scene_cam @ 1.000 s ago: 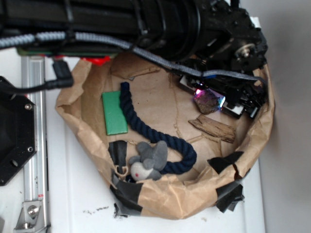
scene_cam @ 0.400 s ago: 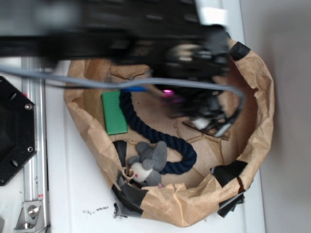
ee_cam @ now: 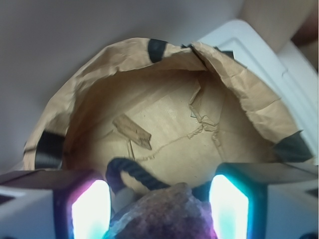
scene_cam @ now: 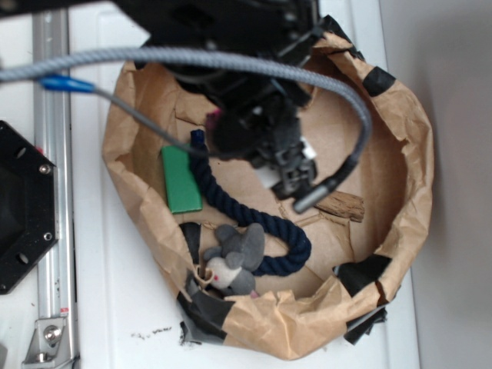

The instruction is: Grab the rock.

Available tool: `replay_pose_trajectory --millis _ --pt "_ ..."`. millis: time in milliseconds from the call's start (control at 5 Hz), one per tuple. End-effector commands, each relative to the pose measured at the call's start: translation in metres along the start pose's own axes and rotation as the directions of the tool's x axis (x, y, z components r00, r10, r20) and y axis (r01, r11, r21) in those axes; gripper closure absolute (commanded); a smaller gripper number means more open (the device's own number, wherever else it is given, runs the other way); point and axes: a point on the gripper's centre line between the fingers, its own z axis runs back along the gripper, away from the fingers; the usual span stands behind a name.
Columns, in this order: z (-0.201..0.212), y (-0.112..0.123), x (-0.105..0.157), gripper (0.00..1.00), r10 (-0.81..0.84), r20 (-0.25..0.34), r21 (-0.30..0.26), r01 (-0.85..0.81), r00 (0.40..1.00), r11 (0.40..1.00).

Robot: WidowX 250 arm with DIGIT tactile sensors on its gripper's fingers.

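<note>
**Observer:** What does the tool hold?

**Operator:** In my wrist view the gripper (ee_cam: 159, 209) has its two fingers (ee_cam: 87, 211) set either side of the rock (ee_cam: 164, 211), one lit pad to the left of it and one to the right. The jaws are pinching the rock: its rough brownish-purple top fills the gap between them. I read the opening as partial, no wider than the rock itself.

**Observer:** And where is the rock relative to the rest?

**Operator:** It sits at the bottom edge of my wrist view, between the pads, above the floor of the brown paper bag (ee_cam: 249, 94). Just behind it a loop of the dark blue rope (ee_cam: 130, 173) shows. Farther off lies the splintered piece of wood (ee_cam: 132, 131), flat on the paper and apart from the gripper.

**Observer:** Does the exterior view confirm the grip?

**Operator:** No. There the arm covers the gripper (scene_cam: 286, 171), so I cannot see the rock or the jaws. I do see the rope (scene_cam: 261, 224) curving across the bag (scene_cam: 419, 169), a green block (scene_cam: 181, 179) beside its upper end, a grey plush toy (scene_cam: 234, 256) against its lower bend, and the wood (scene_cam: 342, 206) near the arm's grey cable (scene_cam: 231, 60).
</note>
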Motion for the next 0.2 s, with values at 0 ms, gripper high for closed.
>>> replay_pose_trajectory --millis 0 --pt "0.0083 0.0103 0.0243 1.00 -0.003 0.033 0.023 0.002 0.999 1.000"
